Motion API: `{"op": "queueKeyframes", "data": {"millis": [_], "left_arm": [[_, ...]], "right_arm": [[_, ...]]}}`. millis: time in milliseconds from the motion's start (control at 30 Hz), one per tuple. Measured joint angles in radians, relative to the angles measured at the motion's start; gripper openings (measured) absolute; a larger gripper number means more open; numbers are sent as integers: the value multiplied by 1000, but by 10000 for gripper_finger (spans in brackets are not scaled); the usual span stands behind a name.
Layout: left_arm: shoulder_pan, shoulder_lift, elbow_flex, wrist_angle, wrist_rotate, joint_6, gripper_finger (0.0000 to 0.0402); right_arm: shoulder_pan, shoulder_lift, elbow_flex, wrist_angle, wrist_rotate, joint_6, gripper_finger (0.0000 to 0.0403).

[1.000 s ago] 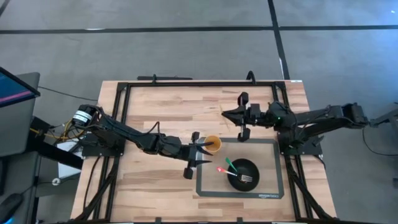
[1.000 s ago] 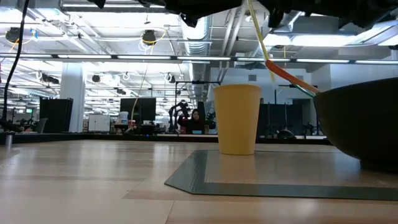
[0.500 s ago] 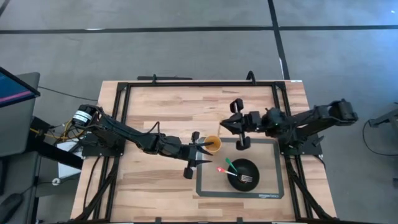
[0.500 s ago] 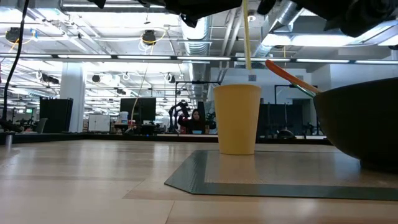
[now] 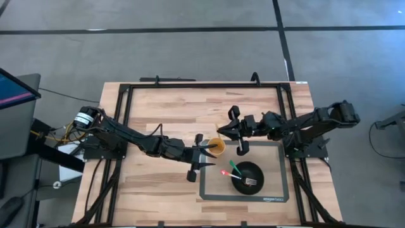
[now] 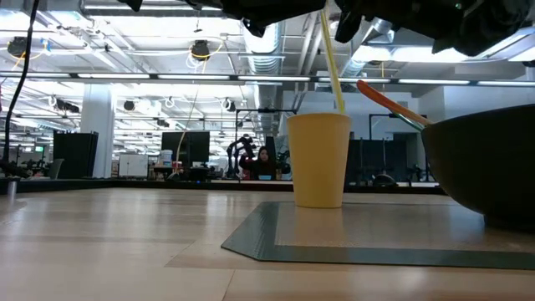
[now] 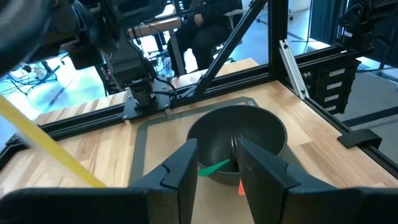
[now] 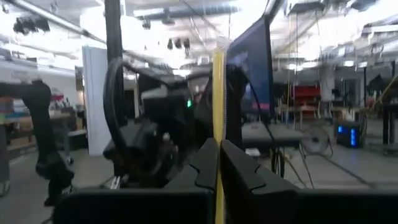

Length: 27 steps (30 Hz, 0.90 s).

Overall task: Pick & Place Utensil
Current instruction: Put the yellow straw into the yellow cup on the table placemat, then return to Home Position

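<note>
A yellow cup (image 5: 216, 147) (image 6: 318, 159) stands upright at the far left corner of a grey mat (image 5: 275, 152). My right gripper (image 5: 220, 132) (image 8: 218, 146) hovers just beyond the cup, shut on a long thin yellow utensil (image 6: 332, 58). The utensil slants down into the cup's mouth. My left gripper (image 5: 209, 156) (image 7: 214, 165) stands open higher than the cup, on its near left side. The black bowl (image 7: 236, 134) and its utensils show through the gap between its fingers. My right gripper pinches the yellow utensil's handle (image 8: 217, 124) between its two fingers, coming roughly level from the table's right. The fingers lie across the handle. The utensil hangs slanted below them, its lower end (image 6: 341, 107) at the cup's rim, inside the mouth. My left gripper's far finger (image 5: 206, 149) is higher than the cup, clear of its wall.
The black bowl (image 5: 248, 177) sits on the mat near the table's front, holding a green utensil and a red-handled fork. Its dark wall (image 6: 493, 167) rises right of the cup in the low view. A black frame (image 5: 190, 85) rims the wooden table.
My right gripper has moved toward the table's left and down to the cup, carrying the yellow utensil. The utensil hung slanted beside the cup, then upright above it. It now tilts with its lower end in the cup's mouth.
</note>
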Motion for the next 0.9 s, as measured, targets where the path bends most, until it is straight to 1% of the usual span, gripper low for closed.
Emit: {"op": "queueKeyframes", "data": {"millis": [233,333,533,733,900], "left_arm": [[0,0,0,1,0,0,115],[0,0,0,2,0,0,115],[0,0,0,2,0,0,115],[0,0,0,0,0,0,115],[0,0,0,0,0,0,115]], "right_arm": [[0,145,1,182,-1,2,5],[-1,194,3,198,-1,2,5],[-3,252,18,179,-1,2,13],[-3,243,41,21,30,2,56],[-3,243,53,5,33,2,89]]}}
